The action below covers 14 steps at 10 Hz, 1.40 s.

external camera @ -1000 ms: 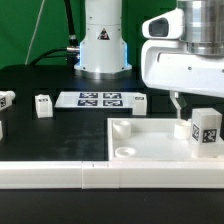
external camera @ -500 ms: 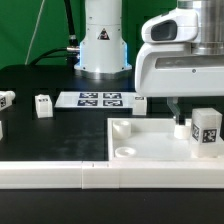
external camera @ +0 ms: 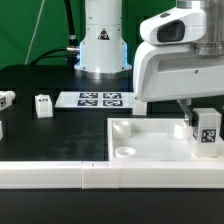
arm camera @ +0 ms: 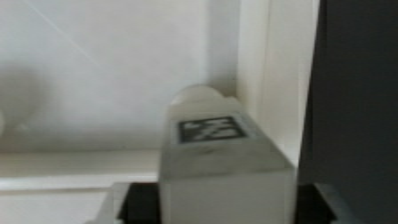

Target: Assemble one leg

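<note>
Nearest to us, the white rail [external camera: 60, 175] is running along the front edge of the tabletop [external camera: 40, 135], and just behind it the white square tray [external camera: 150, 150] is lying flat with a round corner socket [external camera: 125, 151] showing at about seven o'clock on it. At the tray's three o'clock corner, the leg [external camera: 207, 131] is standing upright with its marker tag facing us. We are turning the pincer in place: over the last second its big white housing has swung round and now covers more of the scene behind, and the pincer [external camera: 186, 116] has closed in on the leg's upper part.

In the wrist view the leg [arm camera: 217, 160] is filling the gap between the dark fingers [arm camera: 347, 110], so we judge the pincer is pinching the leg, seating it at the tray corner.

Farther back, two spare legs [external camera: 43, 105] are waiting at nine o'clock, well apart from the tray. Beyond them the marker board [external camera: 98, 99] is lying flat.
</note>
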### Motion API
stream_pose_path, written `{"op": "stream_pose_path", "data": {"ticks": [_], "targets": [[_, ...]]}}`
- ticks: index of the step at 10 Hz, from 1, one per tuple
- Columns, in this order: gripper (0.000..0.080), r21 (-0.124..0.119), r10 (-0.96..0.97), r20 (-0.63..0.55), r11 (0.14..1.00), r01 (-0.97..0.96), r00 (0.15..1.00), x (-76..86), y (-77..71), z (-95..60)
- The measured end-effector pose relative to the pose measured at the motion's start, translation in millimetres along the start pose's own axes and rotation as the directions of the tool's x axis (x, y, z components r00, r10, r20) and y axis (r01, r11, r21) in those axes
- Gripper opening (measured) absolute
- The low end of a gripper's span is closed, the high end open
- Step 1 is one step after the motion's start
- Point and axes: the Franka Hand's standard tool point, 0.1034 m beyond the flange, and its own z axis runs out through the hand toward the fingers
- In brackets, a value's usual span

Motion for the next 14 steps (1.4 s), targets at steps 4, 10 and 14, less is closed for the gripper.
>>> {"op": "stream_pose_path", "data": {"ticks": [4,10,14], "targets": [[0.0291,0.004,0.086,-0.004,0.996,-0.086,0.996,0.8,2.7,0.0],[0.0291,0.020,0.733,0.008,0.680,-0.733,0.681,0.9,5.1,0.1],[0.0291,0.020,0.960,0.014,0.278,-0.960,0.278,-0.7,1.8,1.0]]}}
